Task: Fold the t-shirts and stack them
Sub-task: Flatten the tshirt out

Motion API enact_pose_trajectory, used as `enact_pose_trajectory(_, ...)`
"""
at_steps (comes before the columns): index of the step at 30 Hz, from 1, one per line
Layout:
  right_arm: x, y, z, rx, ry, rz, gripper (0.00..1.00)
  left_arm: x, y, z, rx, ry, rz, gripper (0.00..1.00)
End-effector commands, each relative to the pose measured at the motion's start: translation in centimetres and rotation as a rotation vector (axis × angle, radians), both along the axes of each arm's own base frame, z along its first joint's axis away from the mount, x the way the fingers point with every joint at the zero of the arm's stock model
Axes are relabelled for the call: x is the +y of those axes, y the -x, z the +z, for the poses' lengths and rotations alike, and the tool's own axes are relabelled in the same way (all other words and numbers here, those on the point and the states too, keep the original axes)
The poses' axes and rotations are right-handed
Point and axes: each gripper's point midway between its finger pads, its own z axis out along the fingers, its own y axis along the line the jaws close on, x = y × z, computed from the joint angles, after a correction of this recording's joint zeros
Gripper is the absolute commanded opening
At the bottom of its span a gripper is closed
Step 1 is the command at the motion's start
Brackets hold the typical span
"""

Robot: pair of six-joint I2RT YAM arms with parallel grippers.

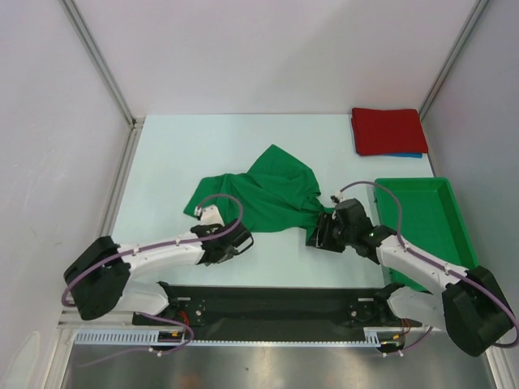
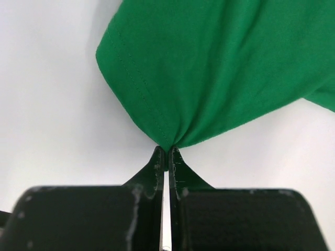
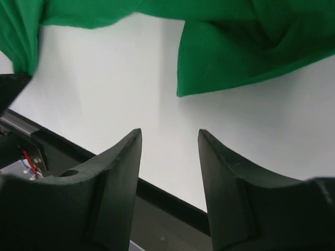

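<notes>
White table [image 1: 203, 146] at mid-frame holds a green tee [image 1: 280, 190], limp I judge: my left claw [image 2: 166, 154] clamps its hem, right claw [image 3: 168, 135] stands apart.

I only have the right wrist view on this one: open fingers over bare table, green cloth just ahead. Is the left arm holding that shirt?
Observer: Yes. The left gripper is shut on the hem of the green t-shirt, and the fabric bunches to a point between its tips.
Operator: Are any shirts already folded?
Observer: A folded red t-shirt lies in the far right corner of the table, on top of a blue t-shirt of which only an edge shows.
Operator: Anything close to my arm?
Observer: A green bin stands on the table just to the right of the right gripper.
</notes>
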Motion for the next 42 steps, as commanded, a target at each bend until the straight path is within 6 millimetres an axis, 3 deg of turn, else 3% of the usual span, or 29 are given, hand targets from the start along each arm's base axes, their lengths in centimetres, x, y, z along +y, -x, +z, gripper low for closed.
enact_pose_trajectory(1,0.9,-1.5,0.1,-0.082,-0.029,-0.106,0.53,0.0,-0.9,2.0,-0.083,0.023,-0.065,0.00)
enact_pose_trajectory(5,1.7,-2.3,-0.2,-0.163,-0.069,-0.227,0.55,-0.7,-1.3,3.6,-0.151,0.083,-0.122,0.00)
enact_pose_trajectory(8,1.2,-2.6,-1.5,-0.181,-0.009,-0.282,0.54,-0.6,-1.3,4.0,-0.175,0.097,-0.145,0.00)
enact_pose_trajectory(9,1.2,-2.6,-1.8,-0.185,0.007,-0.306,0.46,-0.7,-1.2,4.1,-0.180,0.107,-0.155,0.00)
enact_pose_trajectory(13,1.2,-2.6,-2.8,-0.186,0.033,-0.327,0.34,-1.0,-0.8,3.8,-0.177,0.140,-0.178,0.00)
enact_pose_trajectory(21,0.3,-3.3,-3.4,-0.222,0.094,-0.350,0.37,-1.2,-0.7,4.0,-0.194,0.160,-0.198,0.00)
enact_pose_trajectory(31,1.1,-3.6,-4.0,-0.209,0.074,-0.348,0.34,-1.4,-0.8,4.0,-0.195,0.168,-0.197,0.00)
enact_pose_trajectory(35,1.4,-3.4,-4.7,-0.184,0.067,-0.347,0.20,-1.2,-0.8,4.1,-0.198,0.167,-0.194,0.00)
enact_pose_trajectory(38,0.7,-3.3,-4.8,-0.170,0.097,-0.367,0.00,-1.1,-1.1,4.8,-0.218,0.161,-0.197,0.00)
enact_pose_trajectory(40,-0.9,-3.3,-4.6,-0.166,0.138,-0.386,0.00,-0.7,-1.7,5.9,-0.242,0.149,-0.186,0.00)
enact_pose_trajectory(42,-3.0,-4.0,-3.0,-0.189,0.149,-0.451,0.00,-0.3,-2.4,7.1,-0.249,0.162,-0.181,0.00)
